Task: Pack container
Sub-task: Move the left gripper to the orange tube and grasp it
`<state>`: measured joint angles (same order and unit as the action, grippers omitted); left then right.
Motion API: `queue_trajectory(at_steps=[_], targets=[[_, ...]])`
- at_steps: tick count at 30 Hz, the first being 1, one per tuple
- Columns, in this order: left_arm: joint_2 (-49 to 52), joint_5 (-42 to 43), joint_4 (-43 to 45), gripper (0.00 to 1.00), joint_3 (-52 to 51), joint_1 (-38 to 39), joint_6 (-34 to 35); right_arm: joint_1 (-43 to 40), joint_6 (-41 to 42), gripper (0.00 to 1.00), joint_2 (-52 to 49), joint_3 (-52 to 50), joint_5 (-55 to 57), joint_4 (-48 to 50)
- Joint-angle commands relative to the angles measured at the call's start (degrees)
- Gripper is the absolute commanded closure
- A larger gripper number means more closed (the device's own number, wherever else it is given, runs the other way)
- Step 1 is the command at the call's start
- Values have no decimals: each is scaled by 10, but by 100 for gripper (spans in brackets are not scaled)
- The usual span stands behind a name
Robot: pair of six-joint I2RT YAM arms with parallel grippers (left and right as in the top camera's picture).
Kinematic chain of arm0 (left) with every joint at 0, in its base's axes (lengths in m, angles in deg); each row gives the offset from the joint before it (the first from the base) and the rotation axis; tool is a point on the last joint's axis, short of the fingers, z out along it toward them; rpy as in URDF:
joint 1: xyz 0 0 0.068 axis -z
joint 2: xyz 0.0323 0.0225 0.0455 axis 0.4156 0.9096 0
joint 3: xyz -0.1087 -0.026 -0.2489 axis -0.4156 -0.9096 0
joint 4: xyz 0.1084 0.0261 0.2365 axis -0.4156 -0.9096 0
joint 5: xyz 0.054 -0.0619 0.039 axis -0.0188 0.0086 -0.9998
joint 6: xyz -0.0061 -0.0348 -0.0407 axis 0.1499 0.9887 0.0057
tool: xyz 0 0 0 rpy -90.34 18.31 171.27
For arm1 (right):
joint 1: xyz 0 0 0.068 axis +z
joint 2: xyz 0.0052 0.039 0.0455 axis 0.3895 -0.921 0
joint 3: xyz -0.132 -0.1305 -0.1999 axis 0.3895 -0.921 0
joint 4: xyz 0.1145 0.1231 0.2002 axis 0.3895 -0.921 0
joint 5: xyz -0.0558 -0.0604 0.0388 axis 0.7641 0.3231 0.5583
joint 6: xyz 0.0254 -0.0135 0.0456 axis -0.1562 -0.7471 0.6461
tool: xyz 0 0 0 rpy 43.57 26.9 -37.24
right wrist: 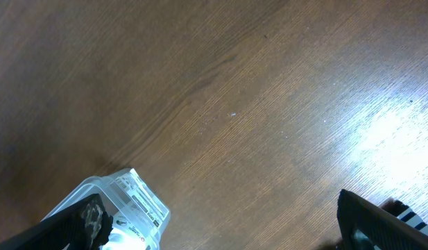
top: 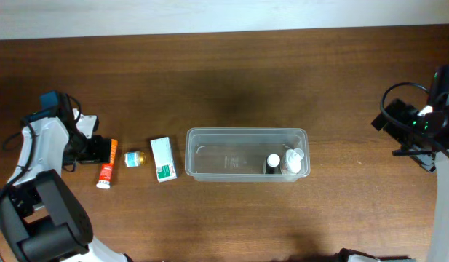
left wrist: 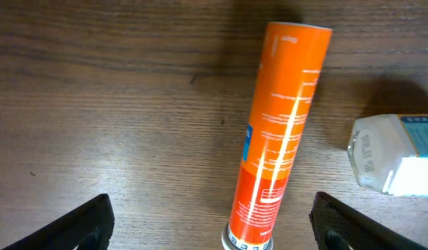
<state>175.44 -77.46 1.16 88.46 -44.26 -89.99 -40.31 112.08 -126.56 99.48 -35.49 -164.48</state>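
Mid-table, container (top: 246, 131), well apart from left gripper (top: 100, 151), spread over orange tube (top: 106, 164)

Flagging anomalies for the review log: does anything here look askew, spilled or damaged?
Nothing stands out. The container sits square and intact, two small bottles in its right end; orange tube, small jar and carton sit left of it, nothing spilled.

Just one clear container (top: 224, 156), and only two small bottles in it, a dark bottle (top: 272, 163) and a pale bottle (top: 293, 159), both down at its 3 o'clock end. Out toward its 9 o'clock there's one white-and-green carton (top: 163, 159), one tiny jar (top: 134, 157) and one orange tube (top: 106, 173). Two robot arms too, the left arm (top: 44, 142) and the right arm (top: 428, 120).
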Motion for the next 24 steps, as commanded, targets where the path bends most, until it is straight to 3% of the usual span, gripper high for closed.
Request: queue_trajectory(at_steps=[1, 9, 21, 24], targets=[[6, 9, 1, 8, 12, 7, -21, -3, 1, 2, 1, 4, 1, 0], [6, 55, -1, 8, 12, 10, -39, -3, 1, 1, 1, 4, 1, 0], [52, 21, 19, 11, 12, 10, -47, -3, 1, 2, 1, 4, 1, 0], [71, 21, 22, 20, 12, 12, -47, -3, 1, 2, 1, 4, 1, 0]])
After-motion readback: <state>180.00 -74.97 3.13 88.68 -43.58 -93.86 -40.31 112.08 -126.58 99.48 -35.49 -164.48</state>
